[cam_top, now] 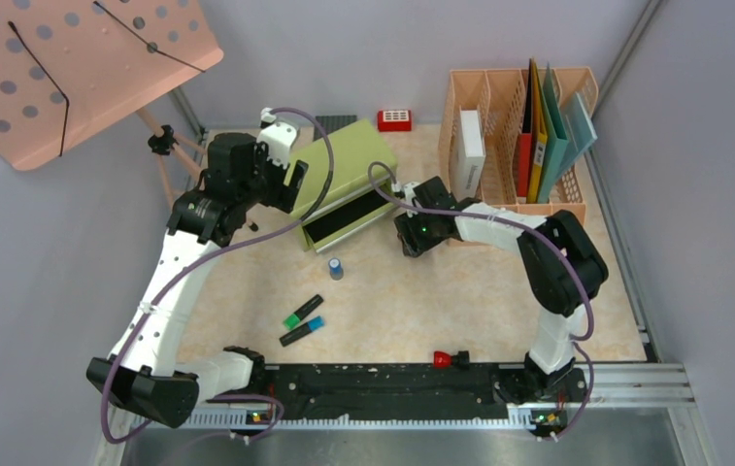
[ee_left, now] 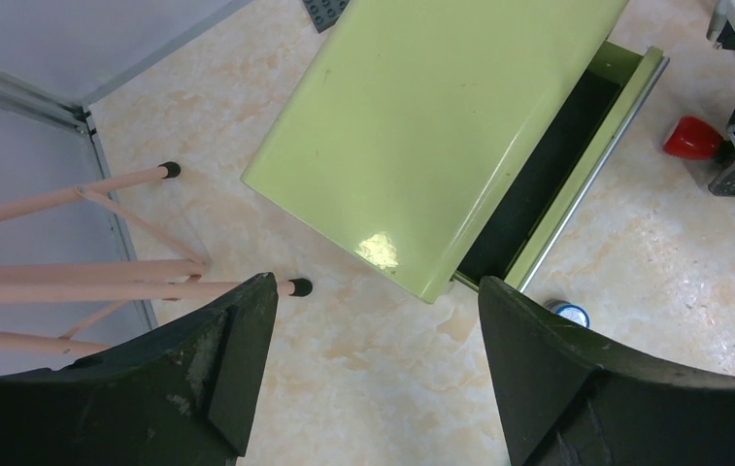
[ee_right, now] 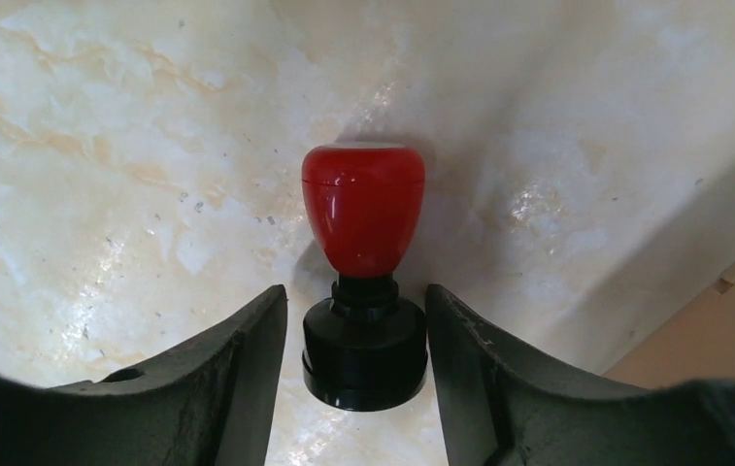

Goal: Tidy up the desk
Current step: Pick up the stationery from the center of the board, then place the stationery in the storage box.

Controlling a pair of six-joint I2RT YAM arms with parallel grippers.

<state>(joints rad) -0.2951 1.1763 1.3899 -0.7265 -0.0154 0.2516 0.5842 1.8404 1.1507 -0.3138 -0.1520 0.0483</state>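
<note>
Closest to the lens, your right gripper (ee_right: 355,293) has its 2 dark fingers (ee_right: 247,359) on either side of the black base of a red-handled stamp (ee_right: 363,209), which lies on its side on the desk. The fingers sit very close to the base. They are not yet pinching it.

Your left gripper (ee_left: 378,369) is spread wide with nothing between its fingers. It hangs above the desk just beside a green drawer cabinet (cam_top: 344,165), whose drawer stands open.

The desk (cam_top: 421,301) is a beige, marble-patterned top that fills the middle of the overhead view. Grey walls (cam_top: 392,49) close it in on 3 sides, and a black-and-metal front rail (cam_top: 392,383) carries both arm bases.

- **Far left:** a peach perforated board (cam_top: 72,68) tilts on a tripod.
- **Far right:** a peach file rack (cam_top: 509,87) holds upright folders and a white box.
- **On the open surface:** 2 markers (cam_top: 302,322) lie side by side, with a small blue-capped cylinder (cam_top: 335,268) near the drawer.
- **By the rail:** a second red stamp (cam_top: 451,359).
</note>
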